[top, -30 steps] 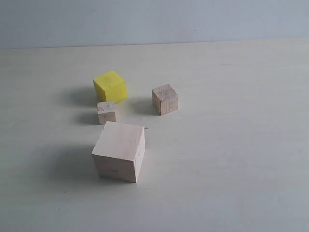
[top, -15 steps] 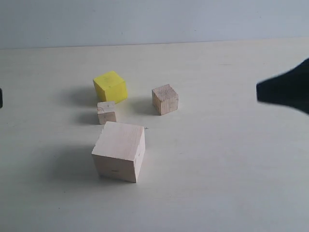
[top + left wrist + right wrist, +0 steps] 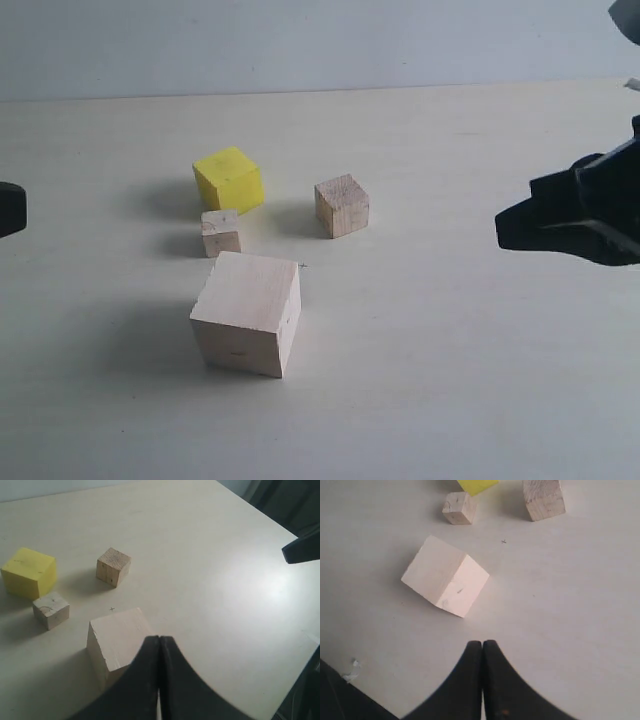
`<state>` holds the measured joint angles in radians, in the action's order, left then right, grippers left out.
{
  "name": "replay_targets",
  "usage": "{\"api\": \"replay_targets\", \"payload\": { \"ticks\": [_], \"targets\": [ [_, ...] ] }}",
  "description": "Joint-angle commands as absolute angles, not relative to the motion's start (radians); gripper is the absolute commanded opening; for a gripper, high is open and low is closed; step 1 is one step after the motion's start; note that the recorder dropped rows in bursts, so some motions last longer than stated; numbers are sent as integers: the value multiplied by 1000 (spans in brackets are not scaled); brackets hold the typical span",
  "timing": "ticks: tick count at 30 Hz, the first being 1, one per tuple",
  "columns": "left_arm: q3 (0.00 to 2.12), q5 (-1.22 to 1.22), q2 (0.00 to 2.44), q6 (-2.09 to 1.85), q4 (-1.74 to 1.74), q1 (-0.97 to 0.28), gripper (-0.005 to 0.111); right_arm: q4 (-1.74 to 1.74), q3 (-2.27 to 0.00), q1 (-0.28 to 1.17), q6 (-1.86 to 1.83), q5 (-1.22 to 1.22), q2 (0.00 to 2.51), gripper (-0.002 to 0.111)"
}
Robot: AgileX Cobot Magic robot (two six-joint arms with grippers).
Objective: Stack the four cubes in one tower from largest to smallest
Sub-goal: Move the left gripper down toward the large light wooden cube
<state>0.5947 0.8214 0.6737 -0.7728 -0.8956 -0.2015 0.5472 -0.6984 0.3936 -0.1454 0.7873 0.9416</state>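
Four cubes lie apart on the pale table, none stacked. The large pale wood cube (image 3: pixel 247 312) (image 3: pixel 117 641) (image 3: pixel 445 576) is nearest. Behind it sit the smallest pale cube (image 3: pixel 221 232) (image 3: pixel 51 610) (image 3: pixel 459 508), the yellow cube (image 3: pixel 229 180) (image 3: pixel 29 572) (image 3: pixel 476 485) and, to the right, the brownish cube (image 3: pixel 342 205) (image 3: pixel 113 567) (image 3: pixel 543 499). My left gripper (image 3: pixel 8 209) (image 3: pixel 159 639) shows at the left edge, shut and empty. My right gripper (image 3: pixel 506 228) (image 3: pixel 482 643) hovers at the right, shut and empty, well clear of the cubes.
The table (image 3: pixel 450 380) is a plain light surface. Its far edge meets a pale wall (image 3: pixel 320 45). In the left wrist view the table's edge (image 3: pixel 280 525) drops to a dark area. A small white scrap (image 3: pixel 351 672) lies near a table edge in the right wrist view.
Both grippers have come into the exterior view from the sides; the right one has moved further in toward the cubes. The cubes have not moved.
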Motion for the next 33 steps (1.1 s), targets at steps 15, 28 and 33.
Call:
{"api": "replay_targets", "payload": {
  "ticks": [15, 28, 33],
  "targets": [
    [498, 827, 832, -786, -920, -208, 0, 602, -706, 395, -158, 471, 944, 0],
    [431, 804, 1241, -860, -1118, -322, 0, 353, -706, 395, -158, 468, 944, 0],
    [442, 604, 1377, -860, -1160, -490, 0, 353, -706, 395, -158, 468, 944, 0]
  ]
}}
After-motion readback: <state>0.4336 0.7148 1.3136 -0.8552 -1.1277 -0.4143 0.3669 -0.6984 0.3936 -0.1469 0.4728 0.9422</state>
